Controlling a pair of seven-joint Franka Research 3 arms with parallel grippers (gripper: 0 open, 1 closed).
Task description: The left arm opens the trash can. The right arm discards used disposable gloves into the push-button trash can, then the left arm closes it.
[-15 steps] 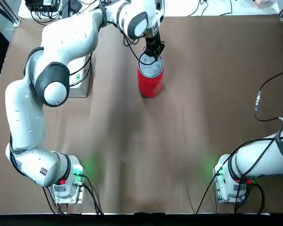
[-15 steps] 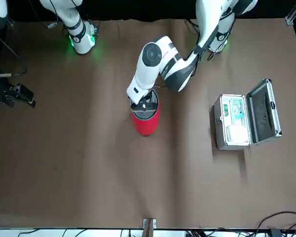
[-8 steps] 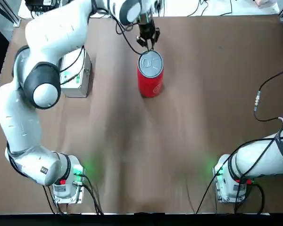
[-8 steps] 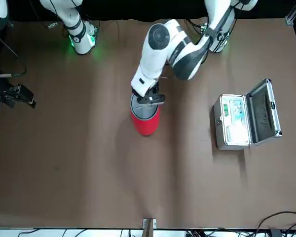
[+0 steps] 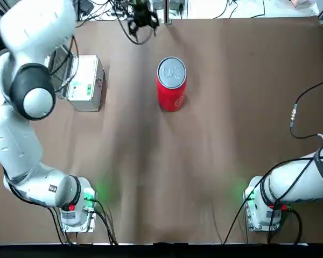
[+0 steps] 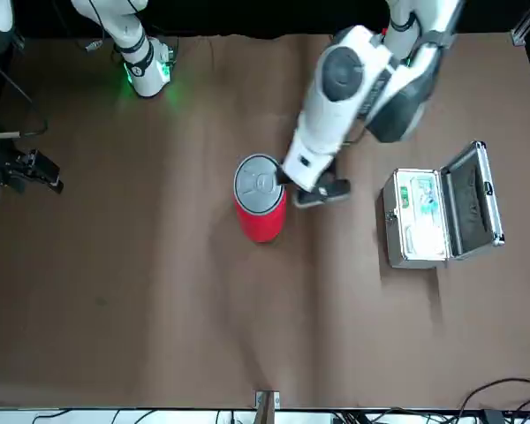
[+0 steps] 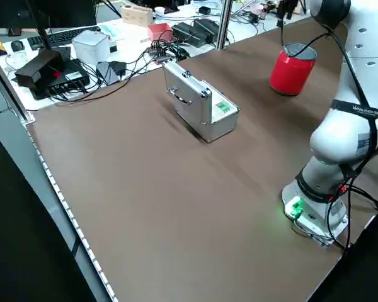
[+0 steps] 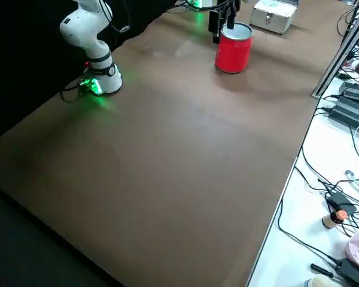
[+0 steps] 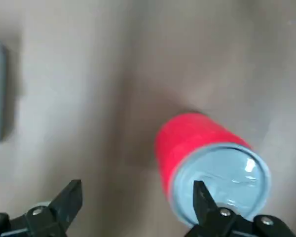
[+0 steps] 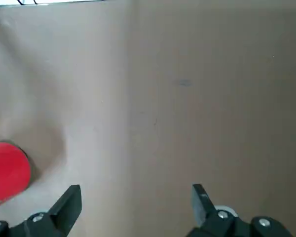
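Now trash can (image 9: 207,163) lies beside spread left gripper (image 9: 138,202)

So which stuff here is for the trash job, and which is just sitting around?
For the job:
- red trash can, lid shut
- left gripper, open, beside the can
- right gripper, open, far from the can

Just lying about:
- silver metal case, lid open
- loose black cable

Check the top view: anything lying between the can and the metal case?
Nothing; only bare table between the can and the case; the front view agrees.
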